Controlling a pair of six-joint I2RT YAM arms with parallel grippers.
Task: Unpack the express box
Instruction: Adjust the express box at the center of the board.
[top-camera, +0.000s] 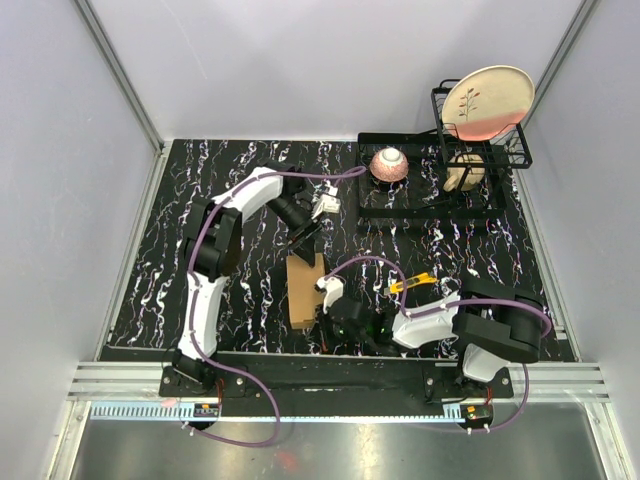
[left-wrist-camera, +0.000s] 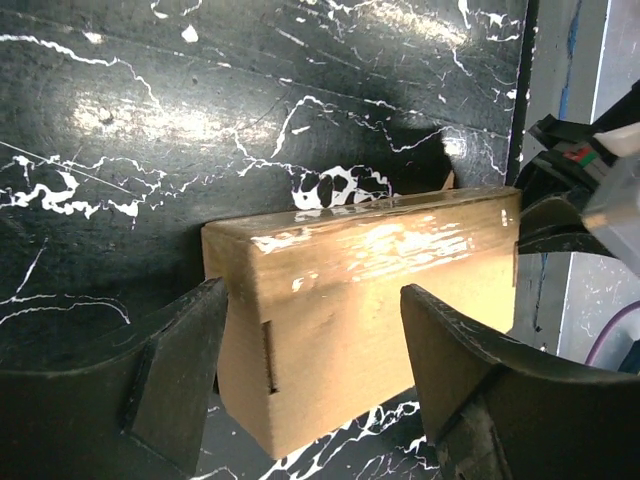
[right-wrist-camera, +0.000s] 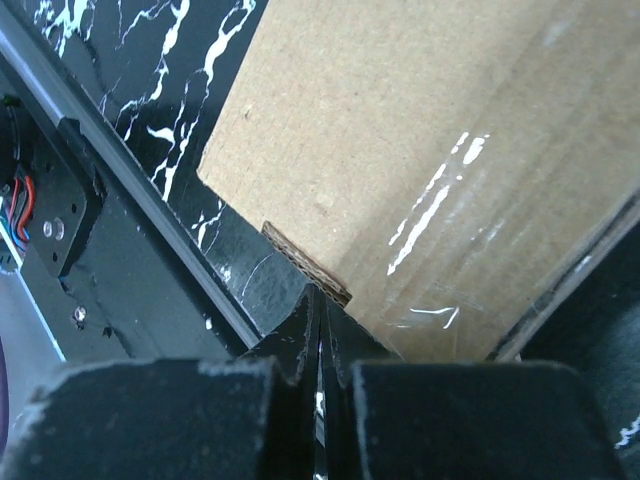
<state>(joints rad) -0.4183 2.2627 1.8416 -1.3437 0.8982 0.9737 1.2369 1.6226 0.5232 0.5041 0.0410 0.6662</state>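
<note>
Express box (top-camera: 305, 290) on the counter (top-camera: 200, 200): left tool (left-wrist-camera: 312, 335) spread astride its far end, right tool (right-wrist-camera: 320, 310) pressed together at its near edge. Any push there could skid or tip it!

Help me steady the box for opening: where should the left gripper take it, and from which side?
Take the box by its far end, across its width, coming down from the far side. That span looks just narrow enough for the left gripper, whose open fingers flank it, and the shut right gripper sits at a near corner.
</note>
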